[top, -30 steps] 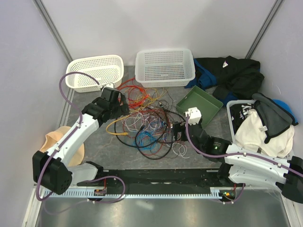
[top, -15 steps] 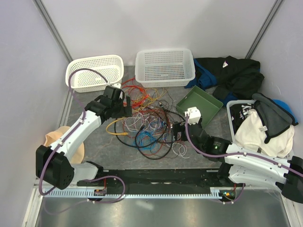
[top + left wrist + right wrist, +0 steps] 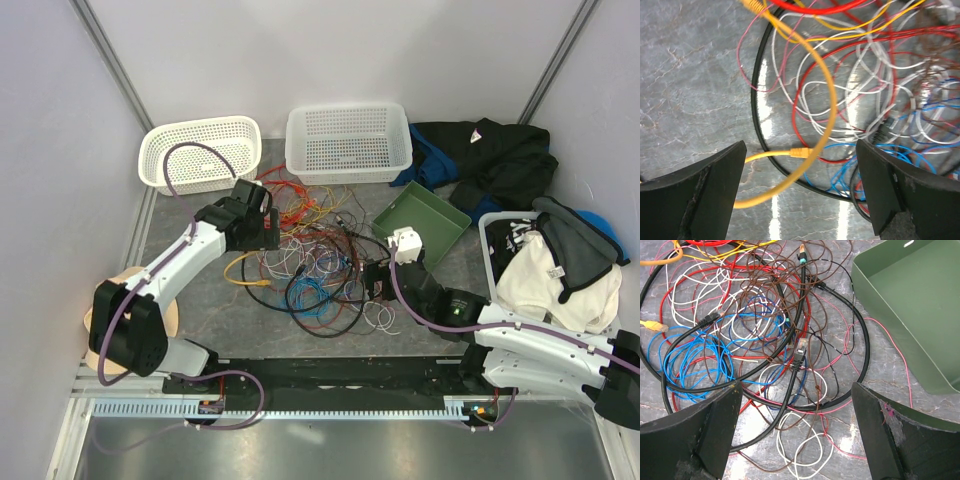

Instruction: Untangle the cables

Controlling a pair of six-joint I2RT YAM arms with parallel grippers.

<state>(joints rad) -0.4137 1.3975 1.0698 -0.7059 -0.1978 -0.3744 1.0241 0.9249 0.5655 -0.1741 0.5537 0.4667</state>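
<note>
Tangled cables (image 3: 312, 268) between left tool (image 3: 270, 232) and right tool (image 3: 373, 279), both spread

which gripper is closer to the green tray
Right. The right gripper hovers open over the cables, just off the green tray's near left corner; the left gripper is over the pile's edge, farther left.

Red, yellow, blue, white, brown and black cables (image 3: 312, 288) on mottled grey table (image 3: 205, 300); green tray (image 3: 425, 215)
</note>
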